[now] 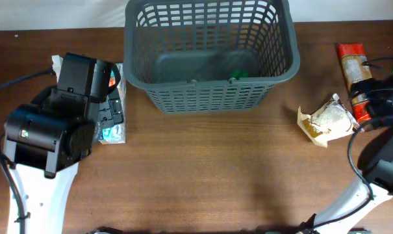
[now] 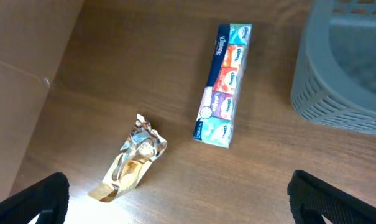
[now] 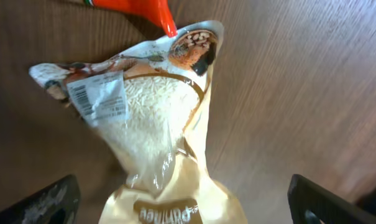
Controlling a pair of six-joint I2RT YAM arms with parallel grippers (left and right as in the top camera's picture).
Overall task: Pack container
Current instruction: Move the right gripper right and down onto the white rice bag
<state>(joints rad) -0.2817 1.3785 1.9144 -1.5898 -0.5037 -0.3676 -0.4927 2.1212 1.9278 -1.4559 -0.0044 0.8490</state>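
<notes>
1. Find the container (image 1: 209,97) in the overhead view. It stands upright at the far middle of the table (image 1: 215,169), mouth up. A small green item (image 1: 238,75) lies on its floor, too small to identify.
2. The left wrist view shows only one corner of the container, at the right edge of the picture and apart from everything else.
3. Read the left gripper (image 2: 178,200) in its own wrist view. Its fingers (image 2: 32,202) are spread wide, one at each lower corner, and grip nothing. Overhead, the arm's own body hides them.
4. The left wrist view shows a tissue pack (image 2: 224,87) whole, with a crumpled gold wrapper (image 2: 133,160) lying near it. Overhead, the left arm covers most of the pack.
5. Read the right gripper (image 3: 181,200) in its own wrist view. Its fingers (image 3: 45,202) are wide apart, and neither touches the rice bag (image 3: 150,130) lying between them.
6. The right wrist view shows the bag's clear window of white grains and its barcode label. The tip of a red package (image 3: 144,7) meets the bag's top edge. Overhead, both lie at the table's right side, well apart from the container.
</notes>
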